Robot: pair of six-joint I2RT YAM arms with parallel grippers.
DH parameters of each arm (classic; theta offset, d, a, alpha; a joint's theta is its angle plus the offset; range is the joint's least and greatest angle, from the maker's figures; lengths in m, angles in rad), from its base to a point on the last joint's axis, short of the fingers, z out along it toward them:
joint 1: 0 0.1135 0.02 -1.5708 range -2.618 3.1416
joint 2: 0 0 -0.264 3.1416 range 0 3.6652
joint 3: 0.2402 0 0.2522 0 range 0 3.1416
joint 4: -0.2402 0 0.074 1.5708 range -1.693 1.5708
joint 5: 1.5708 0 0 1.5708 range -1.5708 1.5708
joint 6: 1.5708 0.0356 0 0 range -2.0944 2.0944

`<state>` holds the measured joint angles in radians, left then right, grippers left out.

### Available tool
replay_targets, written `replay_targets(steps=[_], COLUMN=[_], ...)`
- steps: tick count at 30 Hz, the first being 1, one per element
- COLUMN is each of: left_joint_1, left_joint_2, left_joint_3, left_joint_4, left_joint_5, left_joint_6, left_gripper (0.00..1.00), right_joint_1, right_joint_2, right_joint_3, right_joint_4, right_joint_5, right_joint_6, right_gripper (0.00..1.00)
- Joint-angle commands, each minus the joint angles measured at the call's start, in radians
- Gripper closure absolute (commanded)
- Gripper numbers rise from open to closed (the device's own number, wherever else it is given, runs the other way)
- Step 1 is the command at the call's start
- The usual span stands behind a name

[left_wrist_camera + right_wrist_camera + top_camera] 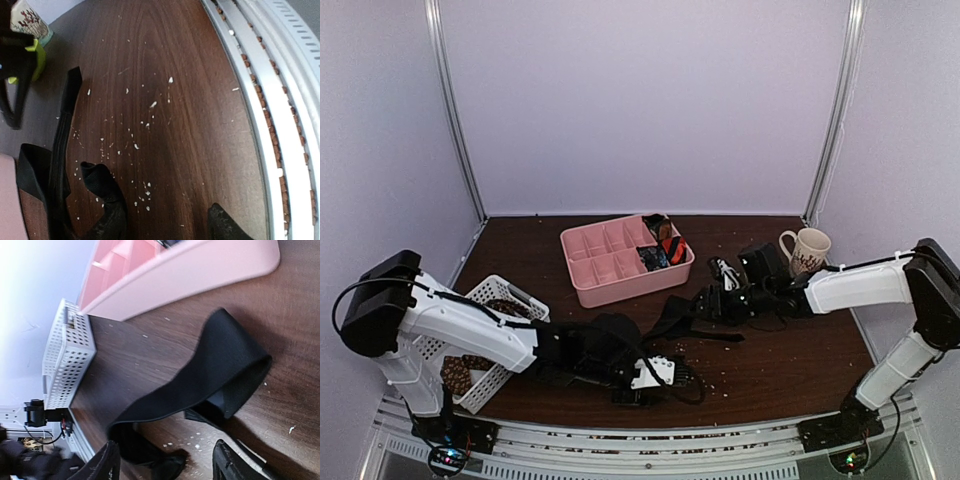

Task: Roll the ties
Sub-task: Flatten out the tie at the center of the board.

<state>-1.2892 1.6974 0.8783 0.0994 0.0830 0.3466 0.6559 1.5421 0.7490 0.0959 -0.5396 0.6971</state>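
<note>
Some coils (663, 245) in tray (620, 286), 1 o'clock; black tie (220, 355) unrolled, more in basket (500, 290), 8 o'clock. Left pincer (160, 210), right pincer (166, 446): wide, empty.

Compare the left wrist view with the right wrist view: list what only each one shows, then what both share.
Left wrist only: the mug. Right wrist only: the white perforated basket and the pink tray with its compartments; a pink sliver in the left view's corner may be that tray. Both: the black tie lying on the brown table, with pale crumbs scattered around, and the metal rail.
</note>
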Motion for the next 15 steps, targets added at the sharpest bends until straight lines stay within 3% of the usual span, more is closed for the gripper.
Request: replay_targets(steps=[1,7,15], left_joint_1=[0.033,0.086,0.125], left_joint_2=[0.109,0.141,0.188], left_joint_3=[0.081,0.073,0.072], left_joint_4=[-0.013,0.069,0.125], left_joint_5=[0.011,0.000,0.016], left_joint_6=[-0.014,-0.051,-0.102], left_gripper=[0.43,0.43,0.42], right_joint_1=[-0.005,-0.022,-0.035], right_joint_2=[-0.130,-0.256,-0.307], right_joint_3=[0.010,-0.019,-0.067], right_joint_4=[-0.045,-0.098,-0.093], right_joint_5=[0.024,0.028,0.021], right_joint_6=[-0.034,-0.046,-0.035], right_gripper=[0.36,0.35,0.34])
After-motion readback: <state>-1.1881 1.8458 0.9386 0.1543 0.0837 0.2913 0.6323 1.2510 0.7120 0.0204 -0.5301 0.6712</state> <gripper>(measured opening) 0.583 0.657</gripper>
